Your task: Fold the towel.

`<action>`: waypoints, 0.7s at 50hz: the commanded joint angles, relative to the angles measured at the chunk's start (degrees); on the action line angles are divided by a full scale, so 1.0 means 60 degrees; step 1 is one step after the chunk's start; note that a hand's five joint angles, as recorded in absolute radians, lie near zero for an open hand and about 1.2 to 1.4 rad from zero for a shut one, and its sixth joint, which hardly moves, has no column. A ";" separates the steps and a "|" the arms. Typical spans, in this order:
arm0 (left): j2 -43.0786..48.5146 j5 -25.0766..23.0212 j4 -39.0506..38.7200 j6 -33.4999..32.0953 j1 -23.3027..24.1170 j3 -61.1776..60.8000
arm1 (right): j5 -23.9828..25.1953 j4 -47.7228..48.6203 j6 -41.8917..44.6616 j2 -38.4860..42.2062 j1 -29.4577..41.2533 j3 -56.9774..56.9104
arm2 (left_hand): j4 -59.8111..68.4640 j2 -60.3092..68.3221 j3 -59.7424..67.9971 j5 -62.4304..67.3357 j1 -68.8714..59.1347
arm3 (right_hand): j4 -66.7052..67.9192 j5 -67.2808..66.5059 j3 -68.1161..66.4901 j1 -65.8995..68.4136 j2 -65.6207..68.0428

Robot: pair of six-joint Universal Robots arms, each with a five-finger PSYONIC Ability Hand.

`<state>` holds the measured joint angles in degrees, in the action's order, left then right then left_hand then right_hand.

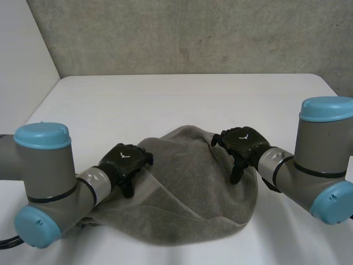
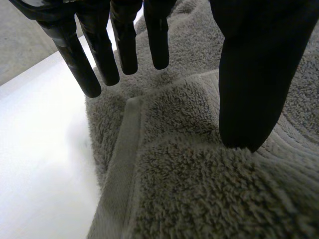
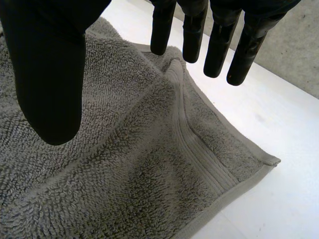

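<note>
Left hand (image 1: pixel 124 161): fingers (image 2: pixel 75 57) straight and spread wide of the thumb (image 2: pixel 256 74), released, nothing between them. We note it palm-down over the left edge of the towel (image 1: pixel 187 199), fingertips above a folded hem band (image 2: pixel 123 149) beside bare desk (image 1: pixel 165 99). Whether any tip touches the pile we cannot tell. Left arm (image 1: pixel 44 168) comes in low from the near left, forearm angled toward the middle.

Count: one towel, grey terry, lying rumpled in a rounded heap on the near half of the white desk, between the two arms. Two hands, both over it.

Right hand (image 1: pixel 242 144): likewise released, its fingers (image 3: pixel 194 35) straight and well apart from its thumb (image 3: pixel 50 79), gripping nothing. We place it palm-down over the towel's far right edge, where a ridge of cloth runs up toward the fingertips. One towel corner (image 3: pixel 269 162) lies flat on the desk nearby. Right arm (image 1: pixel 320 149) reaches in from the near right.
</note>
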<state>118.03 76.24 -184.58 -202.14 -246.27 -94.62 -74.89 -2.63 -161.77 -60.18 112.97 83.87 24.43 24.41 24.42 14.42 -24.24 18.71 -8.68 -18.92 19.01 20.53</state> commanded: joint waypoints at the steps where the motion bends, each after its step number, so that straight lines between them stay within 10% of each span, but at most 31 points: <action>1: 0.0294 0.0023 -0.0057 -0.0031 0.0147 0.0227 | 0.0000 0.0043 -0.0006 0.0055 -0.0094 0.0011 | 0.0938 0.0941 0.0939 0.0939 -0.0969 | -0.0120 0.0116 0.0156 -0.0170 -0.0424; 18: 0.0237 0.0476 -0.0072 -0.0031 0.0293 0.0243 | -0.0029 0.0102 0.0023 0.0128 -0.0196 -0.0018 | 0.9256 0.9259 0.9258 0.9257 -0.9287 | -0.0176 0.0172 0.0212 -0.0226 -0.0480; 35: -0.1991 0.0902 -0.0233 -0.0002 0.0440 -0.0900 | 0.0146 -0.0379 0.0549 -0.0251 -0.0503 -0.0559 | 0.9261 0.9264 0.9263 0.9263 -0.9293 | -0.1452 0.1447 0.1487 -0.1501 -0.1755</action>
<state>114.45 81.74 -185.85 -202.17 -243.58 -95.88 -75.29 -2.10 -160.78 -59.41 111.33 82.64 69.16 68.93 69.11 58.15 -66.84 15.66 -5.66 -14.72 15.06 16.42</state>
